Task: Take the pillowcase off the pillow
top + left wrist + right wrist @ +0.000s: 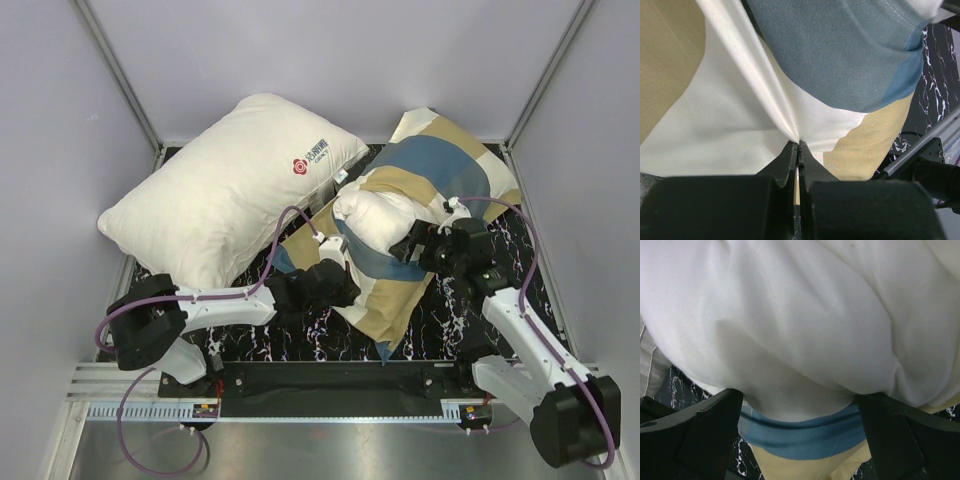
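The checked pillowcase [440, 165] lies crumpled at the centre right of the table, and the plain off-white pillow [375, 215] bulges out of its near-left end. My left gripper [340, 272] is shut on the pillowcase [805, 75]; in the left wrist view its fingertips [798, 146] pinch a cream fold pulled taut. My right gripper [408, 245] stands open against the exposed pillow. In the right wrist view the pillow [805, 325] swells between the wide black fingers [715, 430], with the pillowcase's blue hem [805, 435] just below it.
A second white pillow with a red logo [230, 185] lies at the back left, touching the pillowcase. The black marbled tabletop [450, 320] shows near both arms. Grey walls close in on three sides, and an aluminium rail [330, 405] runs along the near edge.
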`<state>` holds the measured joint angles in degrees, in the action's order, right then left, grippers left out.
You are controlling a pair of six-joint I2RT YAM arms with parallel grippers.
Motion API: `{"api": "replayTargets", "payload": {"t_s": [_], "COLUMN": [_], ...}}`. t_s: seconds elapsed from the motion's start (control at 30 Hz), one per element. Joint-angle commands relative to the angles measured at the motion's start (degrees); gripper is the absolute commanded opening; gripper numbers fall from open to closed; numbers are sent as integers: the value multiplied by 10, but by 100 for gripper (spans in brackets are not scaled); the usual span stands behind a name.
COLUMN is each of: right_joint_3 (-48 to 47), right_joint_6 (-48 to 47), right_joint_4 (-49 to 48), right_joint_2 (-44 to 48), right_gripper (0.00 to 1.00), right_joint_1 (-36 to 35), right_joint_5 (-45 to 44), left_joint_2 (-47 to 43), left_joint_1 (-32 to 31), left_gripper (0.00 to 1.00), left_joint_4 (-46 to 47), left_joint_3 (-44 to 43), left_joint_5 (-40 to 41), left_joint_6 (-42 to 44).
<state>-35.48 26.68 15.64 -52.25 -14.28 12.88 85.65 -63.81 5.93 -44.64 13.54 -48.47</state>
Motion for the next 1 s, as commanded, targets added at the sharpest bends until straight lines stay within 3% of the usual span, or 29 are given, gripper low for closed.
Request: {"api": "replayTargets", "payload": {"t_s": [0.0,0.23,0.27,0.3,0.33,0.47,0.5,0.57,0.6,0.63,0.67,0.73,0.77,0.97], "right_joint_3": [-5,-37,-41,-43,-44,-45,-44,-40,-36,-28,-23,-17,-17,-35], "right_joint_6": [-7,-11,-11,-12,-13,-13,-14,-9,-5,0,13,27,34,59], "right_joint_4": [-104,-164,-170,-176,-180,-198,-202,-207,-210,-213,-216,-214,-203,-161], "right_joint_2": [-39,-113,-123,-128,-139,-168,-172,-175,-173,-163,-156,-141,-138,-122], "right_gripper": [100,100,95,86,60,0,0,0,0,0,0,0,0,0], "right_joint_1": [-6,-7,-7,-7,-7,-12,-18,-27,-38,-44,-50,-68,-77,-116], "right_joint_5": [-24,-58,-59,-60,-62,-55,-54,-59,-65,-78,-84,-105,-113,-158], "left_joint_2": [8,0,0,0,1,10,11,11,11,1,-6,-30,-39,-73], "left_joint_1": [-4,-4,-3,-3,-4,-4,-7,-11,-20,-29,-39,-68,-78,-127], "left_gripper": [0,0,0,0,0,0,1,18,31,67,80,96,99,99], "left_joint_4": [-23,-31,-34,-37,-40,-57,-73,-119,-134,-147,-157,-188,-205,-212], "left_joint_3": [-6,23,27,29,31,15,7,-25,-39,-50,-72,-102,-112,-156], "left_joint_5": [-3,3,4,10,11,29,32,55,65,81,118,150,183,212], "left_joint_6": [12,10,11,13,14,47,67,85,105,115,126,148,153,212]}}
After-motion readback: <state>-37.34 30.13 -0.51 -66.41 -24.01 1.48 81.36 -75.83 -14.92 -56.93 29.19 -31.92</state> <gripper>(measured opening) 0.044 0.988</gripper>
